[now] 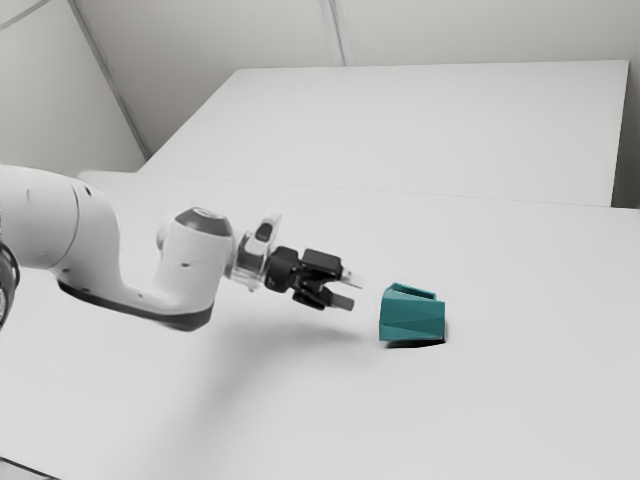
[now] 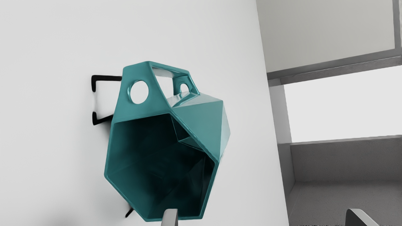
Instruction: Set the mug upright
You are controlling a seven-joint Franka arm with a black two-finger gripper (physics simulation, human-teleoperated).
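Note:
In the exterior view the black gripper [image 1: 347, 291] stands open at the exterior view's left of the teal mug [image 1: 412, 316], with a gap between them. The faceted mug lies on its side, its mouth toward the gripper. From the wrist view, the mug [image 2: 163, 141] shows its dark hollow inside and a handle with round holes. The gripper [image 2: 263, 216] has its fingertips wide apart with nothing between them; one fingertip overlaps the mug's rim in the picture.
A white table [image 1: 280, 400] carries the mug. Thin black marks [image 2: 106, 78] show on the surface beside the mug in the wrist view. Behind stands a large pale panel [image 1: 400, 130].

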